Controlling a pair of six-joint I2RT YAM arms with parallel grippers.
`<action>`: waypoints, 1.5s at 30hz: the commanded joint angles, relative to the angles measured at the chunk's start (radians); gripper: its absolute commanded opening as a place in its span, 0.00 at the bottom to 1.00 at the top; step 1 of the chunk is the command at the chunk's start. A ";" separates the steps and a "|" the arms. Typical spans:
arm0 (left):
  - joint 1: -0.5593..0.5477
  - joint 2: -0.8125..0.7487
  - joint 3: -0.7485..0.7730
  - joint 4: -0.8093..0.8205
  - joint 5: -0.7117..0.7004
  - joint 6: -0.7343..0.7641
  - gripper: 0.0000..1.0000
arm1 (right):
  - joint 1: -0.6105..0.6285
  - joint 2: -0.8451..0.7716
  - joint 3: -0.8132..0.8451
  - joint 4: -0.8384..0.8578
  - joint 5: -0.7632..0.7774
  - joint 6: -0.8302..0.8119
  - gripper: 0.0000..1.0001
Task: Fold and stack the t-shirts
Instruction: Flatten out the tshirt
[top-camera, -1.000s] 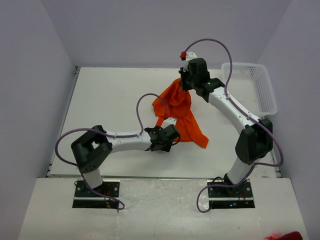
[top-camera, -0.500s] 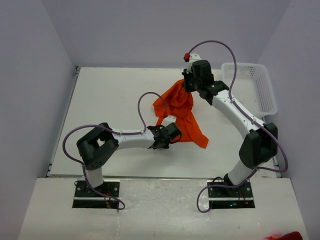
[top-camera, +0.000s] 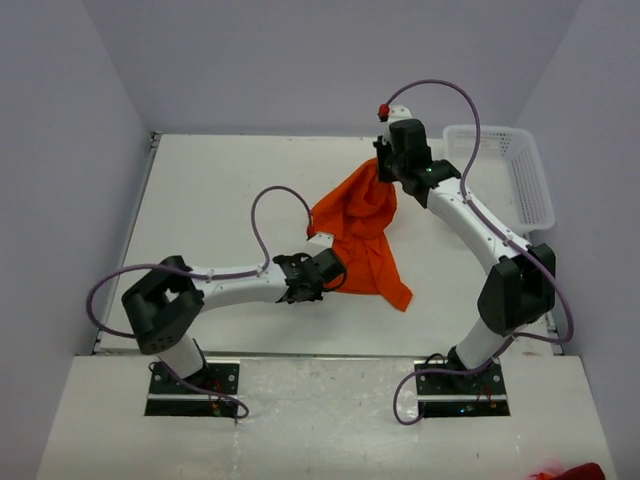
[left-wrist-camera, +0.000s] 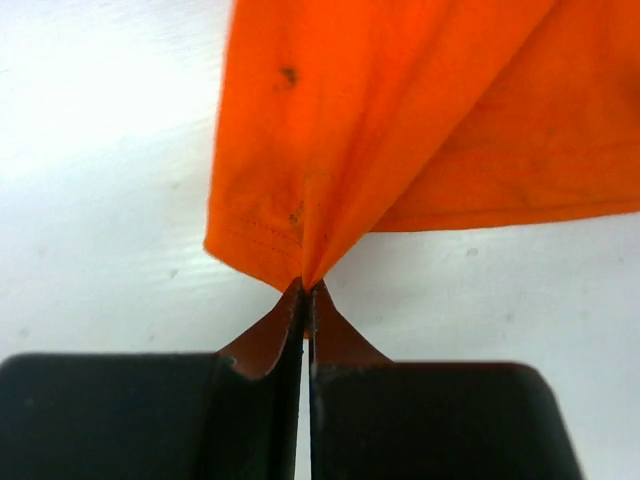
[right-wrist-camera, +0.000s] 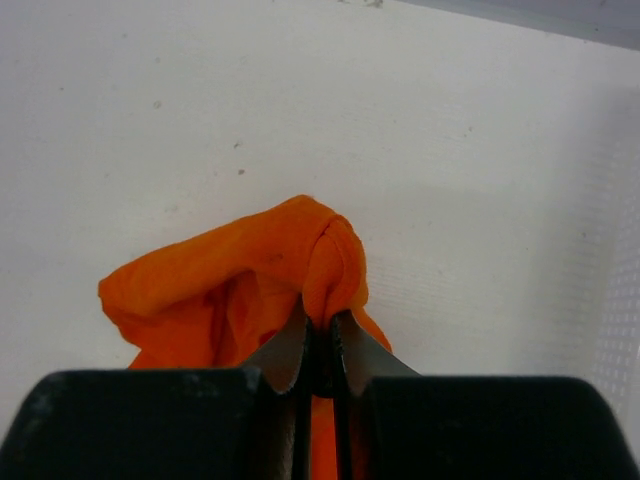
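T-shirt (top-camera: 362, 235): orange, mid-table, strung between both pincers, lower part lying on the white table (top-camera: 210, 200); pulled wider than a second ago.
Left pincer (left-wrist-camera: 306, 290): shut tight on the hemmed edge at the cloth's near-left corner; a second ago apart, not yet gripping.
Right pincer (right-wrist-camera: 322, 322): clamped on a bunched fold at the far end, raised off the table; shifted slightly right since then.
Basket (top-camera: 530, 180): white, far-right corner, apart from the cloth.

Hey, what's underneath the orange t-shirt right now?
The white table shows all round the t-shirt; whatever lies beneath its draped part is covered. The left gripper and right gripper pinch its edges.
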 joint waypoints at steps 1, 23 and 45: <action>0.003 -0.204 -0.021 -0.094 -0.075 -0.091 0.00 | -0.016 0.041 0.043 -0.029 0.135 0.014 0.00; 0.238 -0.416 -0.121 -0.200 -0.002 -0.097 0.00 | -0.037 -0.057 -0.166 -0.292 0.364 0.260 0.00; 0.460 -0.376 -0.145 -0.084 0.107 0.071 0.00 | -0.039 -0.155 -0.341 -0.257 0.383 0.271 0.22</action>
